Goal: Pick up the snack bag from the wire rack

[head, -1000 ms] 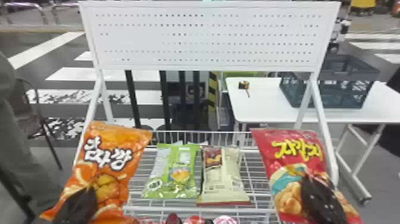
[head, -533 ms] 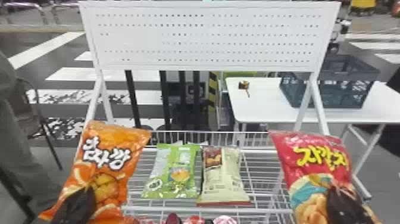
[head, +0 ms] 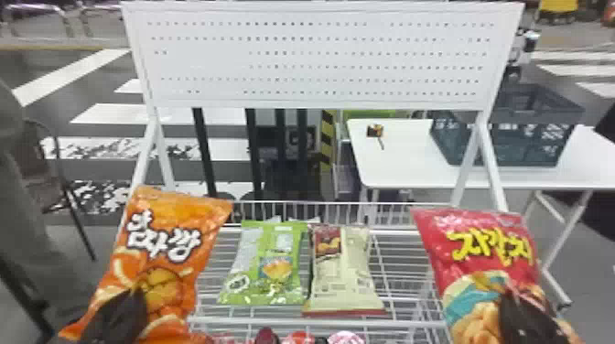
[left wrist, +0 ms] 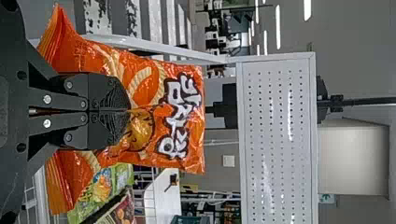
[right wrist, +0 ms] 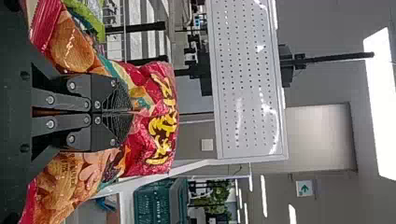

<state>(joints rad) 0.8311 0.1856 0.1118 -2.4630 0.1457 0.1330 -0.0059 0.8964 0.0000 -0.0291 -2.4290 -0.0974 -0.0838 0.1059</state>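
Left arm: comes in from the bottom edge of the head view; left gripper (head: 136, 292) at the left side of the wire rack (head: 412, 324), fingertips directed forward. Right arm: also in from the bottom edge; right gripper (head: 509, 299) at the rack's right side, likewise pointed forward.

Left wrist view: left gripper (left wrist: 128, 111) closed, pinching film on the printed face of the orange snack bag (left wrist: 182, 74). Grip sits mid-width; the bag's upper part extends beyond the fingertips and its sides spread past both fingers. Bag tilted, at the rack's left side.

Right wrist view: right gripper (right wrist: 130, 113) closed on the front film of the red snack bag (right wrist: 161, 84), again mid-width. Upper part extends past the fingertips. Bag at the rack's right side, print facing the head camera.

Green snack bag (head: 270, 256) and cream snack bag (head: 347, 270) lie side by side on the rack, between the two held bags.
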